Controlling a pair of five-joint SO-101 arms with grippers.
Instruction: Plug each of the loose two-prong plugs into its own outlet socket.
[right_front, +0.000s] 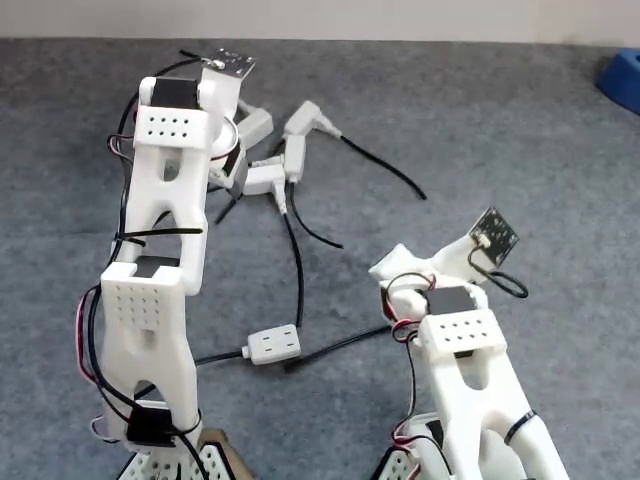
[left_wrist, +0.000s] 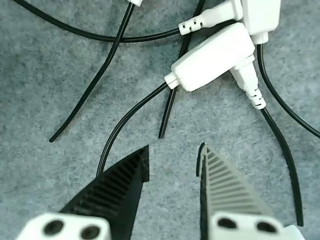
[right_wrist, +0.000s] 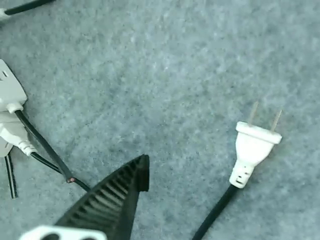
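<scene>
Two-prong plug (right_wrist: 252, 145) on grey carpet (right_wrist: 175, 60) | left gripper (left_wrist: 174, 150) released | right gripper (right_front: 398, 266): open

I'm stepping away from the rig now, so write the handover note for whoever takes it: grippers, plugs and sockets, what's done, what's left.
Left gripper: open, empty, over the carpet, just short of the cluster of white sockets and plugs.
Right gripper: near the loose plug, which lies flat on the carpet, prongs bare, not held.
Single socket block: between the arms; the slots that show are empty.
Done: I cannot tell whether any pair in the cluster is mated.
Left: at least the loose plug needs a socket.
</scene>
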